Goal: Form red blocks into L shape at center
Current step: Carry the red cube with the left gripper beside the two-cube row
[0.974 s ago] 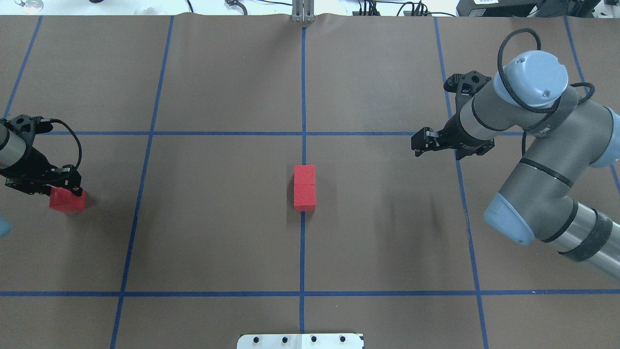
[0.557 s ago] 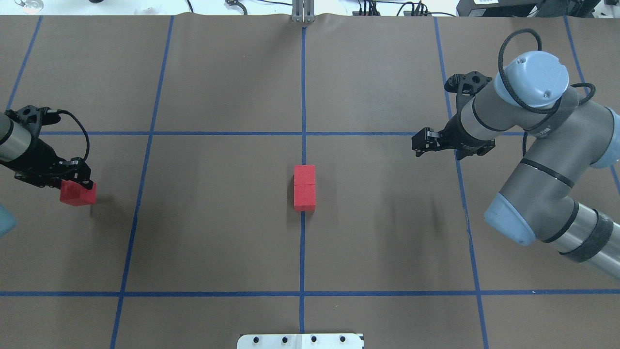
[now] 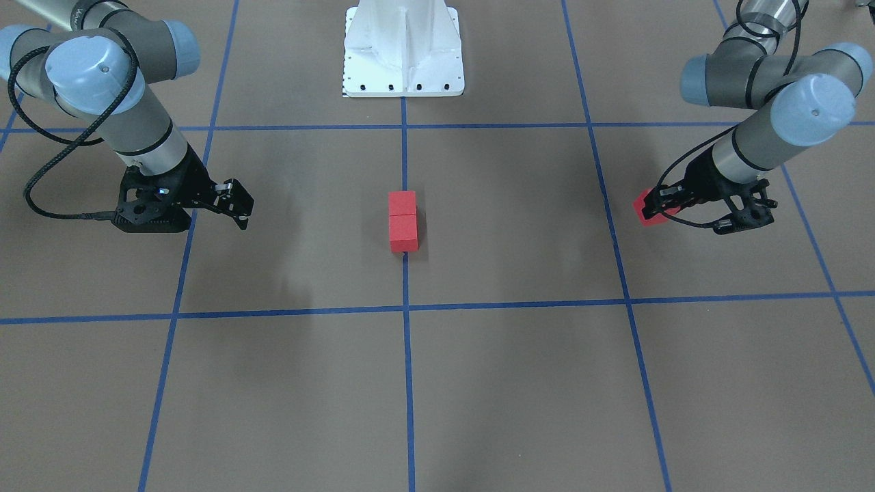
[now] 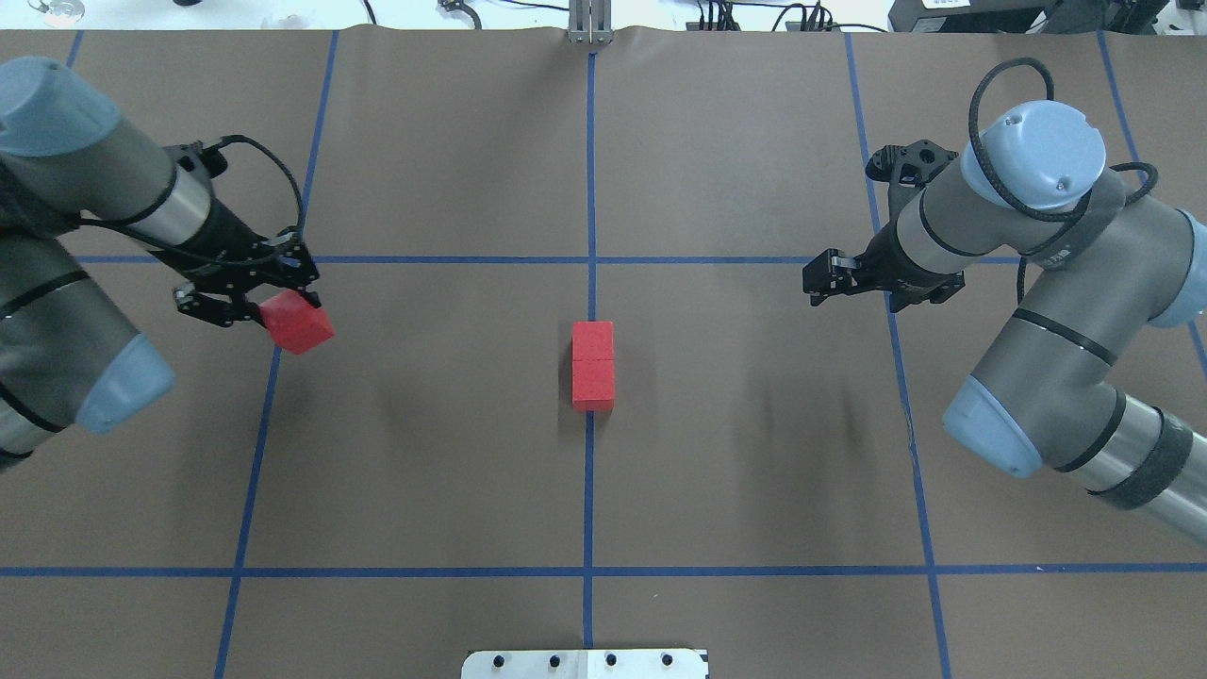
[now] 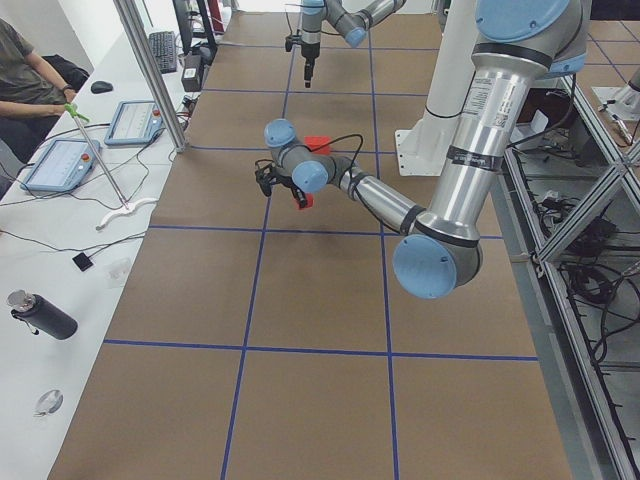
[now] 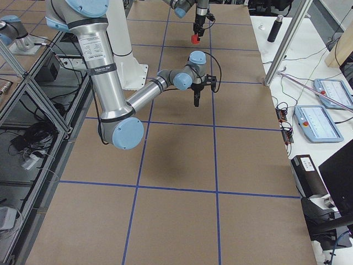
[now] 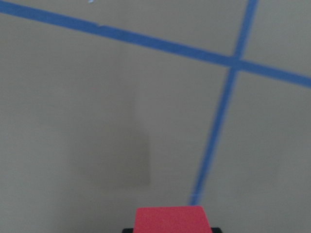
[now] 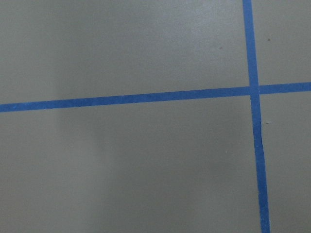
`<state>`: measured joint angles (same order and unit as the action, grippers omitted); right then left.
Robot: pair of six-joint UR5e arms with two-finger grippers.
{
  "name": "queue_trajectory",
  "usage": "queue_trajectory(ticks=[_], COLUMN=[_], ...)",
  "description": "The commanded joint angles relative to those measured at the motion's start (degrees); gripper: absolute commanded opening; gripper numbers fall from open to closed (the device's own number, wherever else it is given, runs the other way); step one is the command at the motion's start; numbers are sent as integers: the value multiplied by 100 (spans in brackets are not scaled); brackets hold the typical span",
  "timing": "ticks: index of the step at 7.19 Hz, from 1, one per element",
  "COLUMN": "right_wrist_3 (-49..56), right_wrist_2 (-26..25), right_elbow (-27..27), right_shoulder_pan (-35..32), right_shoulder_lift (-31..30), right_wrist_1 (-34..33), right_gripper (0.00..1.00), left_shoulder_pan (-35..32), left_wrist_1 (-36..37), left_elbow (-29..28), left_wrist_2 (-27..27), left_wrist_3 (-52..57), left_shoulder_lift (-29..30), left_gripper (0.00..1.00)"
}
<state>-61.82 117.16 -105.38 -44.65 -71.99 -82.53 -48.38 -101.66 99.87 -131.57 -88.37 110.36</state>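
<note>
Where the blue tape (image 4: 590,189) runs, two red blocks (image 4: 593,366) lie lengthwise.

Left arm (image 4: 141,189) and right arm (image 4: 1056,377) — grey tubes, pale-blue joint caps (image 4: 1042,151), looping black cables (image 4: 973,118); white bolted base (image 3: 403,48) at twelve o'clock

Held aloft, the red block (image 7: 171,219) is cut off at the left wrist view's bottom edge, with the blue tape lines (image 7: 218,116) blurred beyond. Overhead, the left gripper (image 4: 273,297) hides part of it. The jaw gap of the right gripper (image 4: 811,285) can't be judged.
</note>
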Motion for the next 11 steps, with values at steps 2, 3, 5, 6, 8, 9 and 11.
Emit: queue_trajectory(ticks=[2, 3, 5, 6, 8, 9, 11], right_wrist_3=[3, 3, 3, -5, -5, -5, -5], right_wrist_2=[0, 0, -9, -87, -106, -106, -106], right_elbow=[26, 35, 35, 35, 35, 35, 35], right_shoulder_pan=[9, 9, 9, 18, 27, 35, 44], right_shoulder_lift=[1, -8, -8, -8, -8, -8, -17], right_wrist_1=[0, 0, -9, -9, -9, -9, -9], right_gripper=[100, 100, 100, 100, 100, 100, 100], left_shoulder_pan=[898, 918, 1049, 1076, 1216, 1260, 1252], left_wrist_1=[356, 357, 314, 305, 191, 190, 190], left_elbow=[-799, -1307, -1540, -1950, -2270, -2262, -2052], left_wrist_2=[805, 956, 1159, 1168, 1318, 1326, 1327], left_wrist_3=[-3407, -4189, -4294, -4285, -4294, -4294, -4294], left_shoulder_lift=[1773, 2205, 2445, 2795, 2974, 2948, 2676], left_gripper=[0, 0, 0, 0, 0, 0, 0])
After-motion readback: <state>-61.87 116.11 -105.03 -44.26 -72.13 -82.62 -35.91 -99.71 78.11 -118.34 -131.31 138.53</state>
